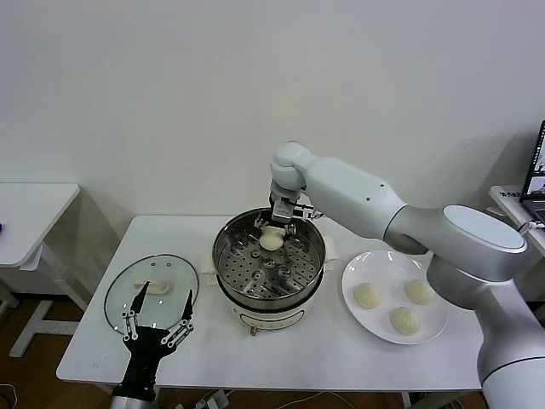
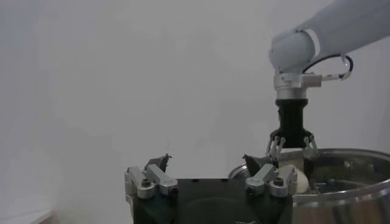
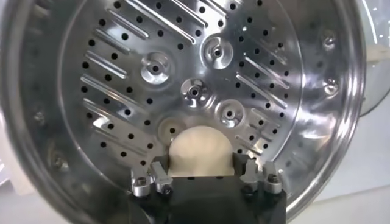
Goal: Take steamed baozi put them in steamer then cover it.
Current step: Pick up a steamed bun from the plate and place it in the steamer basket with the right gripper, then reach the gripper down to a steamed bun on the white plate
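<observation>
We see the right end effector (image 1: 283,223) poised over the far rim of the steamer (image 1: 313,266), its fingers opening around one steamed baozi (image 1: 271,239). In the right wrist view that bun (image 3: 200,152) sits between the two parted finger pads, with the perforated tray (image 3: 183,79) showing its rows of holes and raised studs beneath it. From the left wrist view the same right end effector (image 2: 291,148) hangs straight down into the mouth of the pot, with the bun (image 2: 298,176) pale at the rim line; whether the bun touches the tray we cannot tell.

Moving outward, the steamer is a shiny steel pot on a cream base, standing near the middle of the white worktop (image 1: 341,358). To its right, just beside it, lies a white plate (image 1: 430,328) carrying three more buns: one toward the steamer (image 1: 367,296), one toward the far right (image 1: 419,291), and one nearest us (image 1: 405,320). They sit apart from one another.

On the other side of the steamer the cover (image 1: 123,294) lies flat on the worktop, its cream handle (image 1: 157,288) at the centre. The left end effector (image 1: 158,318) hovers over the near edge of the cover, its fingers spread apart and holding nothing. In its own wrist view the two fingers (image 2: 149,181) stand well apart.
</observation>
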Controlling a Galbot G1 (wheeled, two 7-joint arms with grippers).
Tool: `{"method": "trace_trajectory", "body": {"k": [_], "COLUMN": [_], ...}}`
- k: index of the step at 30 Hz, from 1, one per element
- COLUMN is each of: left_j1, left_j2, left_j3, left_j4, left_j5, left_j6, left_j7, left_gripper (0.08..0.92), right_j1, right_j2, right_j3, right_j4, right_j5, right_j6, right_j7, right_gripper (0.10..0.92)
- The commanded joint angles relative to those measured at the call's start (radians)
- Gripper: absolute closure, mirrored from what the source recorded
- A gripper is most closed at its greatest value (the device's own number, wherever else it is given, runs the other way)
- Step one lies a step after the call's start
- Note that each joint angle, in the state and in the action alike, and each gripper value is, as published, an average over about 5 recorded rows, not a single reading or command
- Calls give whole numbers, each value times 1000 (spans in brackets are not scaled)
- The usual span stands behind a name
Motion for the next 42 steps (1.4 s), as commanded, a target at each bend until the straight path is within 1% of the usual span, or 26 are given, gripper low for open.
{"method": "trace_trajectory", "body": {"k": [1,5,8,12,16,19,22,26,30,36,42], "left_j1": [-2,-3,-5,-12,-16,-16,-16,-16,-14,-4,-1], "left_j2": [0,0,1,2,4,6,8,8,5,0,-5], "left_j3": [-1,-1,0,5,12,15,18,22,25,27,26], "left_j4": [3,5,6,6,4,3,3,0,-2,-2,-1], "left_j5": [-1,-2,-2,-2,1,4,5,5,6,9,11], "left_j6": [-3,-3,-1,6,13,16,16,17,17,16,13], "left_j7": [-2,-4,-5,-4,-4,-5,-5,-4,-4,-5,-7], "left_gripper": [177,177,177,177,177,177,177,177,177,177,177], "right_j1": [-24,3,46,133,242,291,303,265,184,72,-16], "right_j2": [31,-5,-72,-207,-360,-461,-544,-638,-695,-718,-698], "right_j3": [17,32,34,-4,-93,-149,-203,-294,-368,-387,-358], "right_j4": [-49,7,96,195,227,225,220,232,263,308,304], "right_j5": [-52,-21,84,332,582,708,795,842,842,803,768], "right_j6": [21,9,-61,-253,-506,-657,-750,-810,-836,-848,-863], "right_j7": [22,9,-33,-97,-119,-131,-138,-126,-85,-18,72], "right_gripper": [226,204,203,203,203,203,203,203,203,203,203]}}
